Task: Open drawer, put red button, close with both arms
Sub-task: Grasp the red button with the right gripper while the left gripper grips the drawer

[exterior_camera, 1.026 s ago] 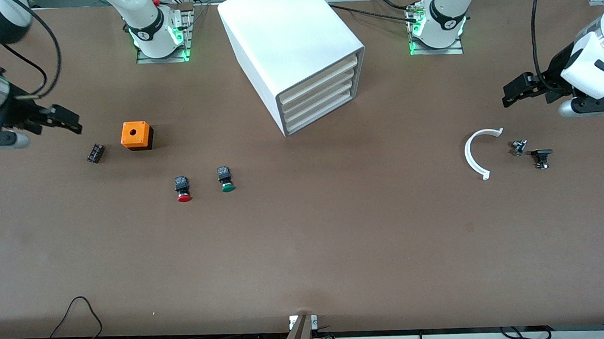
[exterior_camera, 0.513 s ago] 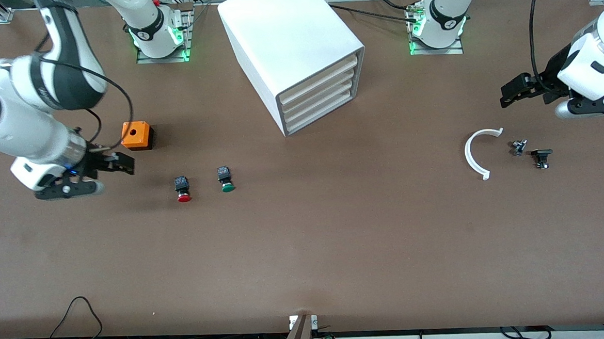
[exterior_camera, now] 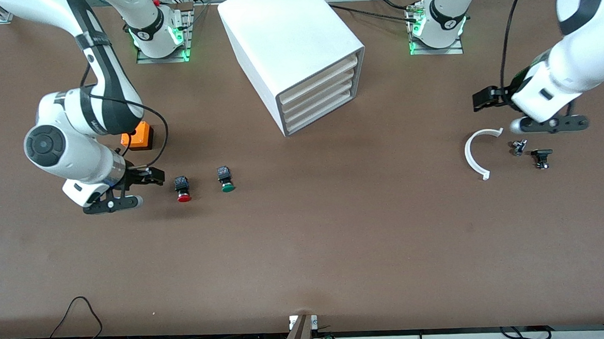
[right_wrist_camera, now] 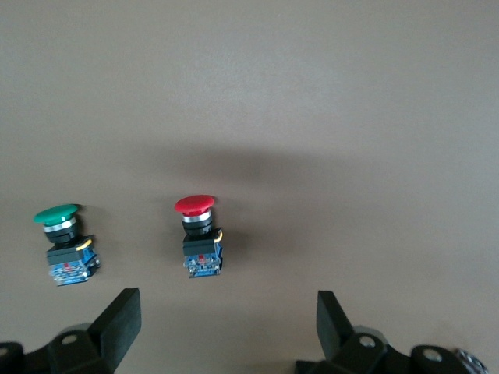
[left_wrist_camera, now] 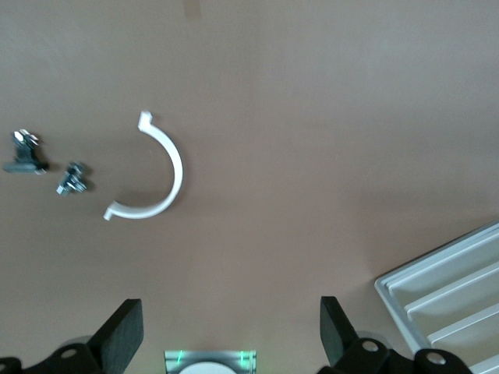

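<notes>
The right gripper (exterior_camera: 153, 176) has swung in beside the red button (exterior_camera: 183, 189), jaws apart; only its wrist view shows the button's blue underside, while the left gripper (exterior_camera: 479, 101) hangs spread near the white arc (exterior_camera: 473, 155)

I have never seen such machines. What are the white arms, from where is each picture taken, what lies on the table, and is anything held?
These are two robot arms at a brown table. One picture looks down from across the table; the other two come from cameras on the wrists. The right gripper hangs open beside the red button, with the green button next to that. The left gripper hangs open over the table near a white curved piece and two small metal parts. A white cabinet has all four drawers shut; an orange box sits by the right arm. Nothing is held.
</notes>
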